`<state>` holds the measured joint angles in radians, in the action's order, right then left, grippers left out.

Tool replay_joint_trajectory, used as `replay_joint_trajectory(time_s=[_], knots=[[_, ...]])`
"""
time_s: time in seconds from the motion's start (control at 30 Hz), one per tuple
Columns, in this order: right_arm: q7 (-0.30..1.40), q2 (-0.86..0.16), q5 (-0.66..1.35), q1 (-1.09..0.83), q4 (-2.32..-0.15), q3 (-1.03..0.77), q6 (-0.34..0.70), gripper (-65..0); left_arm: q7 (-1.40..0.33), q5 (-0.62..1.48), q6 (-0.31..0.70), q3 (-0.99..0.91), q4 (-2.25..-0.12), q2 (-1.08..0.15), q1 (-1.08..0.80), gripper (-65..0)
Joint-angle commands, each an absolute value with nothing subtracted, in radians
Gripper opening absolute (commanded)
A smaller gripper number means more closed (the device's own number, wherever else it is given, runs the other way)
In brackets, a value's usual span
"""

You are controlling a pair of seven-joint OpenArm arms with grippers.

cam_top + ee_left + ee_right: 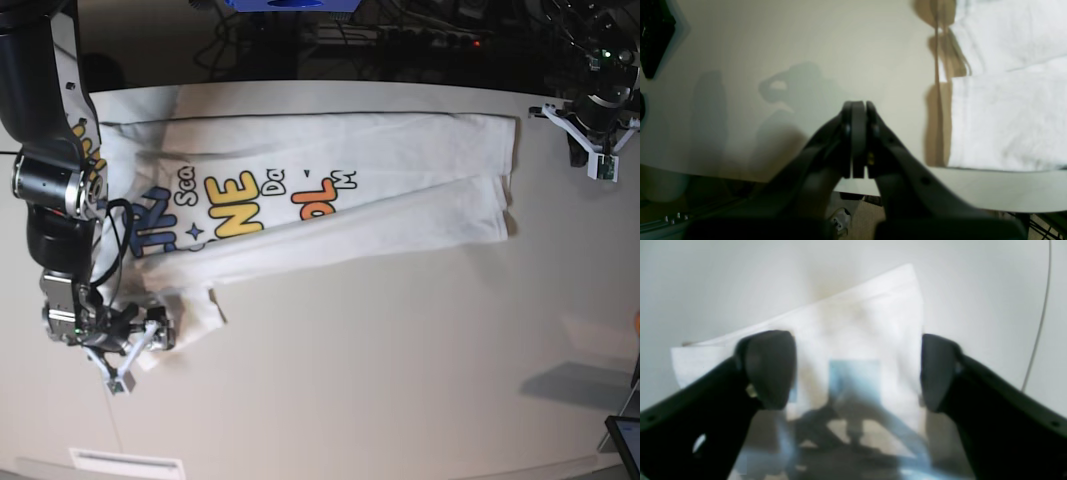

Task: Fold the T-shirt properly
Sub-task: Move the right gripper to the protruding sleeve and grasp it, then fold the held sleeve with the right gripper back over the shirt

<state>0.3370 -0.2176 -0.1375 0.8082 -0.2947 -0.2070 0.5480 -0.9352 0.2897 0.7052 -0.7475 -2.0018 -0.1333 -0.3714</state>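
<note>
The white T-shirt [330,190] lies lengthwise across the back of the table, its long lower edge folded up over the colourful print. One sleeve end [190,305] reaches toward the front left. My right gripper [140,350] is low over that end, open. In the right wrist view its fingers [770,370] stand wide apart, and the white cloth [860,326] with the gripper's bluish shadow on it lies between and beyond them. My left gripper [597,150] hovers off the shirt's far right end, shut on nothing. In the left wrist view its pads [858,133] are pressed together, and the T-shirt [1007,110] lies to the right.
A thin cable [1040,313] curves over the table by the right gripper. Dark equipment and wires [400,40] line the back edge. A dark tablet corner [625,440] pokes in at the front right. The table edge [973,190] runs just below the left gripper.
</note>
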Motion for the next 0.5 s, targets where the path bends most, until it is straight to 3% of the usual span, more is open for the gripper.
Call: replay_joint_trajectory(time_s=[0.0,0.1,0.33,0.4,0.47], knots=[[0.338,-0.226,-0.131,0.840,-0.308,-0.205,0.553,-21.2,-0.918,0.297,0.698,-0.754,-2.017,-0.147,-0.372,-65.0],[0.338,-0.226,-0.131,0.840,-0.309,-0.205,0.553,-30.2,-0.918,0.297,0.698,-0.754,-2.017,-0.147,-0.372,-65.0],[0.295,-0.226,-0.131,0.840,-0.309,-0.205,0.553,-31.9,-0.918,0.297,0.698,-0.753,-2.015,-0.147,-0.372,-65.0],[0.291,-0.226,-0.131,0.840,-0.309,-0.205,0.553,-37.3,-0.918,0.297,0.698,-0.753,-2.015,-0.147,-0.372,-65.0],[0.291,-0.226,-0.131,0.840,-0.309,-0.205,0.553,-47.0,-0.918,0.295,0.698,-0.750,-2.015,-0.147,-0.371,-65.0]])
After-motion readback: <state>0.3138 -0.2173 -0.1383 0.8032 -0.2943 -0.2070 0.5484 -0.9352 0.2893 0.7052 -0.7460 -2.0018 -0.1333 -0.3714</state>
